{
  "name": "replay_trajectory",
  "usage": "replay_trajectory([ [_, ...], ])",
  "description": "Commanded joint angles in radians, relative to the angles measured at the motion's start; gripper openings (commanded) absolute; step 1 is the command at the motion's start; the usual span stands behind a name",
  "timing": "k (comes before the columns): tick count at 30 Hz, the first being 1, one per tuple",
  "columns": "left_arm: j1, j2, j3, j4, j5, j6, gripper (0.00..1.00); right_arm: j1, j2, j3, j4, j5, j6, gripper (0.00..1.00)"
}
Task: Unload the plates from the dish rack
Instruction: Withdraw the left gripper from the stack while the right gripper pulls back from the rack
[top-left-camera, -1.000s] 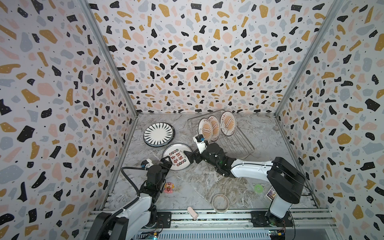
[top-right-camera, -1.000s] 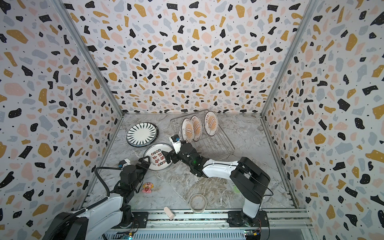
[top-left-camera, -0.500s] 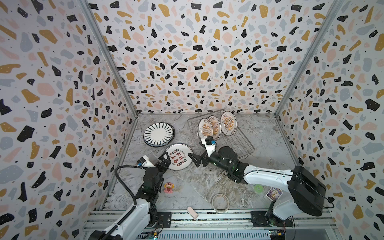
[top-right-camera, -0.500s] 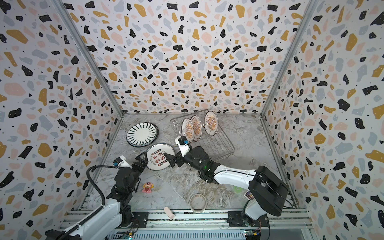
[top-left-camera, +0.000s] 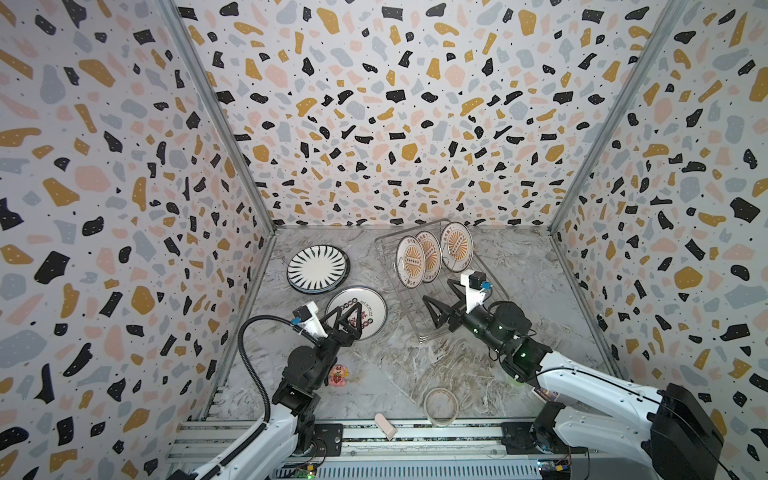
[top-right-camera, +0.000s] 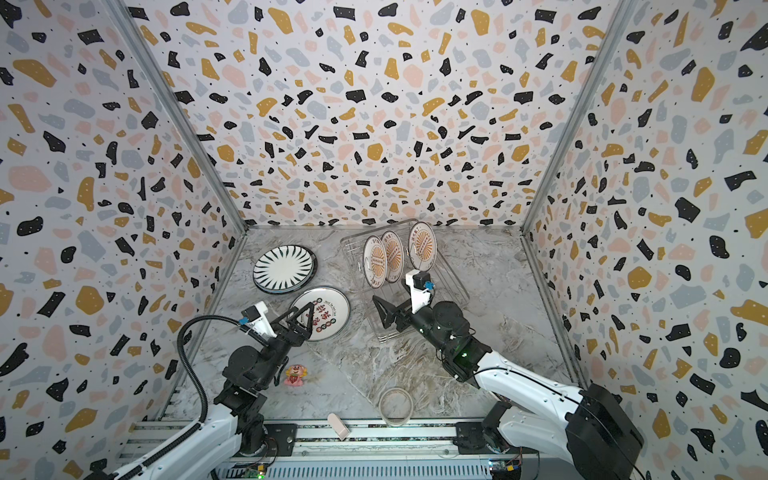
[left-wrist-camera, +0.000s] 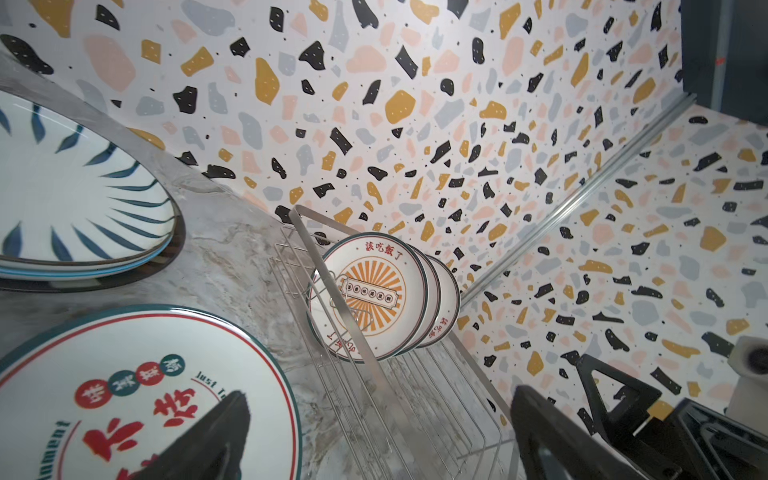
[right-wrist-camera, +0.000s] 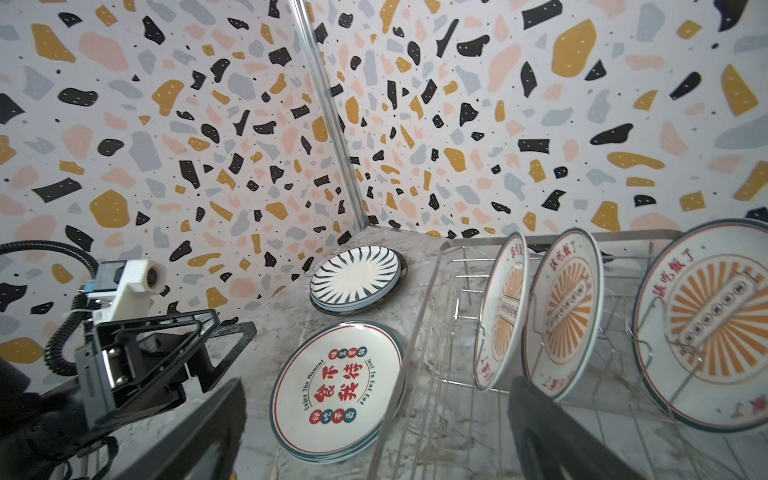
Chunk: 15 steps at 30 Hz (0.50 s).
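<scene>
Right pincer (top-left-camera: 442, 299) has drawn back from the lettered plates (top-left-camera: 370, 307) to the near end of the rack (top-left-camera: 409, 307), jaws spread wide and empty, while the left pincer (top-left-camera: 349, 318), equally open and holding nothing, hovers over those plates' near rim. Three sunburst plates (top-left-camera: 430, 255) remain in the rack, standing on edge and leaning between the prongs, which keep them apart so a rim can be pinched. Unloaded ware lies flat on the bench (top-left-camera: 395, 365) left of the rack: striped plates (top-left-camera: 318, 268) stacked near the wall, lettered ones just beside them. The right arm looks lined up for the nearest sunburst plate.
</scene>
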Motion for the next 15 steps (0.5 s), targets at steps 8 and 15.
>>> replay_trajectory([
  [8,-0.167,0.334,0.176,0.227,-0.057,0.095,1.00,-0.079,0.018,0.048,-0.166,0.079,0.058,0.99],
  [15,-0.207,0.544,0.348,0.224,-0.061,0.130,1.00,-0.122,0.138,0.126,-0.144,-0.002,-0.028,0.99],
])
